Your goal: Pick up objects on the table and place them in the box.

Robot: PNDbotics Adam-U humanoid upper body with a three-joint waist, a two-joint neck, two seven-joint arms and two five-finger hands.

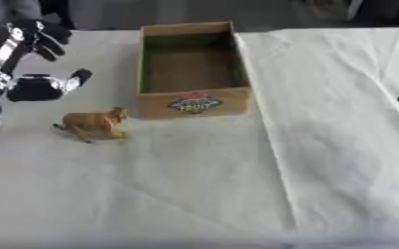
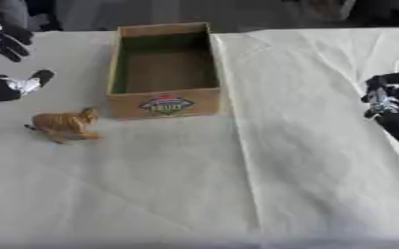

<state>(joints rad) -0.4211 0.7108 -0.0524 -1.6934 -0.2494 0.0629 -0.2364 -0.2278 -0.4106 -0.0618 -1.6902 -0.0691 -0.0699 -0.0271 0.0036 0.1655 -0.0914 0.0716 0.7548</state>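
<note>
A small tan toy animal, four-legged and standing upright, sits on the white cloth just below and slightly inward of the left hand, apart from it and untouched. It looks like a rigid moulded figure, probably light and smooth, so it may tip or skid if nudged; the torso between the leg pairs seems the safest place to pinch, since the legs and tail look thin. The left hand hangs with thumb and fingers spread apart, empty, above the table. Further inward of that hand, just beyond the toy, stands the cardboard box with a printed label on its near wall, its inside apparently empty. The right eye view shows the right hand at the far side, well apart from the toy; whether its fingers are curled cannot be told. The left eye view catches only a dark sliver of it at the edge.
</note>
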